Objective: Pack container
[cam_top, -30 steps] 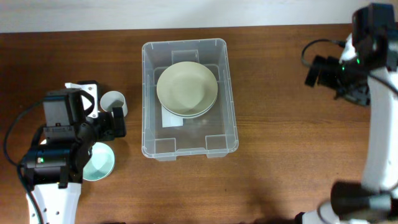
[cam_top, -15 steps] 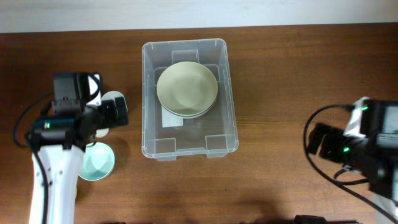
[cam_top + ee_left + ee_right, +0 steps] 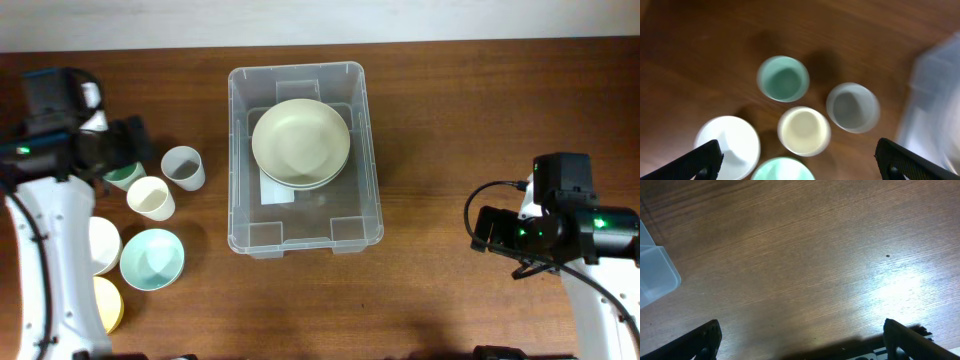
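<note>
Both jaws gape empty; the clear rectangular container [image 3: 238,160] holds stacked pale-green bowls [image 3: 300,140].

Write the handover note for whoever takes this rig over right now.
Left gripper: open, empty, above the cups left of the container.
Right gripper: open, empty, over bare table right of the container.
Done: pale green bowls, stacked, lie in the container.
Left: mint cup, grey cup, cream cup, teal bowl, white bowl and yellow bowl stand on the table, not yet packed.
</note>
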Controlling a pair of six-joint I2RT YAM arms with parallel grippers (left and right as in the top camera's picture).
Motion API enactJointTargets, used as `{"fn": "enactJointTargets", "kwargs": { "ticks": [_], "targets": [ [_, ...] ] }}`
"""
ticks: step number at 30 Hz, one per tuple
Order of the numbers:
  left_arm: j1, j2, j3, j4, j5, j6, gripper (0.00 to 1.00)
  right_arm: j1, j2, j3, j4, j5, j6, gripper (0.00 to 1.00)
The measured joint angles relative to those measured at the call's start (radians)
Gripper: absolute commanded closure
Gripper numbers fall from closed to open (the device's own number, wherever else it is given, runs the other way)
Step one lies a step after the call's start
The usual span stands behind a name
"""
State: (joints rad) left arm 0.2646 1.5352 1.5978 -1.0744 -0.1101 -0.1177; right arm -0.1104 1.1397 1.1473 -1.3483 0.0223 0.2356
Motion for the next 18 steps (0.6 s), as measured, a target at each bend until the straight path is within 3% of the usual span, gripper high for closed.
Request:
{"fn": "enactJointTargets", "kwargs": {
  "ticks": [8, 15, 18],
  "targets": [
    [0.121, 0.216, 0.004, 0.061, 0.008, 0.0, 0.01, 0.0, 0.002, 0.0, 0.0, 0.0, 0.0, 0.01],
    [0.136, 0.388, 0.004, 0.111, 0.032, 0.0, 0.01, 0.0, 0.002, 0.0, -0.001, 0.0, 0.0, 0.01],
    [0.136, 0.434, 0.004, 0.141, 0.035, -0.005, 0.06, 0.0, 0.002, 0.0, -0.001, 0.0, -0.001, 0.01]
  ]
}}
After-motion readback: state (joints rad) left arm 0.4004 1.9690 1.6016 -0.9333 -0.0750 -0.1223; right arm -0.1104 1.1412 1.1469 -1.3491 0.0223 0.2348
